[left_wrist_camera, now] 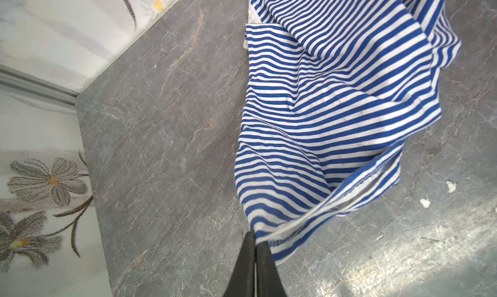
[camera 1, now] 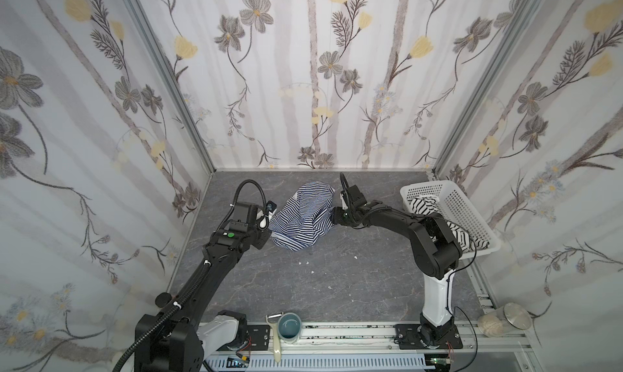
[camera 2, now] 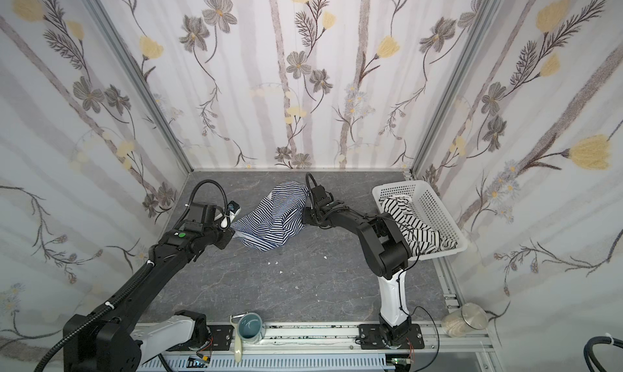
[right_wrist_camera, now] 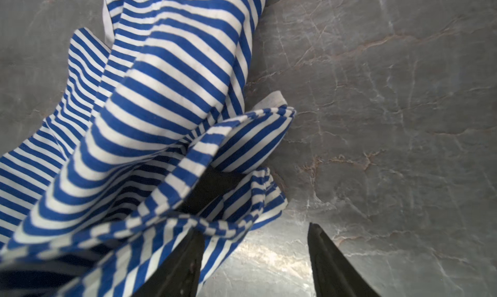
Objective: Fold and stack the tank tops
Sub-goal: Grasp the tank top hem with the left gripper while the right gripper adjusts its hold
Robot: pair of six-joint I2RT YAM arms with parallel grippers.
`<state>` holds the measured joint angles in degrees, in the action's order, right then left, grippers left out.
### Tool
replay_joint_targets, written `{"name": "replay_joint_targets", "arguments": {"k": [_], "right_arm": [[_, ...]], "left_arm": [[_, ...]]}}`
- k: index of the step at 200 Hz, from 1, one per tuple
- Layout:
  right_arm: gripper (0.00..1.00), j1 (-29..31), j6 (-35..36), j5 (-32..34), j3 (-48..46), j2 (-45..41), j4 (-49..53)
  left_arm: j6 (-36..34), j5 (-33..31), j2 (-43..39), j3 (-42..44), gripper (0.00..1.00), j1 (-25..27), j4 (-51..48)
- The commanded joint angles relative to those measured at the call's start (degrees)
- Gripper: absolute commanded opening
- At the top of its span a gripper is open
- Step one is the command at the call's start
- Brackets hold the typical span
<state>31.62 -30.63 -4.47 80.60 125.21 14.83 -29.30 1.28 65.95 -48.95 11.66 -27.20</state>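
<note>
No text, label, brand or number can be read in any view. A small white mark beside the green dot point(camera 1: 231, 234) on the left arm point(camera 1: 215, 262) is too small to make out.

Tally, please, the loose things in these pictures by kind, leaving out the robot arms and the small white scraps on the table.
Tank tops: 2 (blue-striped top on the table, black-striped top in the basket)
Basket: 1
Mug: 1
Peeler: 1
Jar: 1
Total: 6
</note>
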Motion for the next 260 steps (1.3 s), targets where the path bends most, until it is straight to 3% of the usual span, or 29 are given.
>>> {"name": "replay_joint_targets", "arguments": {"k": [1, 28, 79, 139, 260], "right_arm": [[0.63, -0.12, 4.18, 1.86, 2.49, 1.71, 0.81], [0.59, 0.08, 5.8, 0.78, 2.76, 1.56, 2.36], [0.51, 0.26, 6.23, 3.39, -8.27, -8.23, -0.47], [0.39, 0.25, 6.47, 4.47, -6.61, -4.02, 3.53], [0.49, 0.3, 5.93, -0.79, 1.84, 2.35, 3.69]], "left_arm": [[0.3, 3.5, 1.68, -0.53, 0.0, -1.99, 3.0], [0.46, 4.3, 3.86, -0.72, 0.0, -3.63, 4.25], [1.61, 6.62, 5.2, -0.14, 0.0, -5.85, 5.98], [2.06, 7.51, 5.94, 0.85, 0.0, -6.99, 7.33], [2.08, 8.56, 5.94, 2.95, 0.0, -7.57, 8.32]]}}
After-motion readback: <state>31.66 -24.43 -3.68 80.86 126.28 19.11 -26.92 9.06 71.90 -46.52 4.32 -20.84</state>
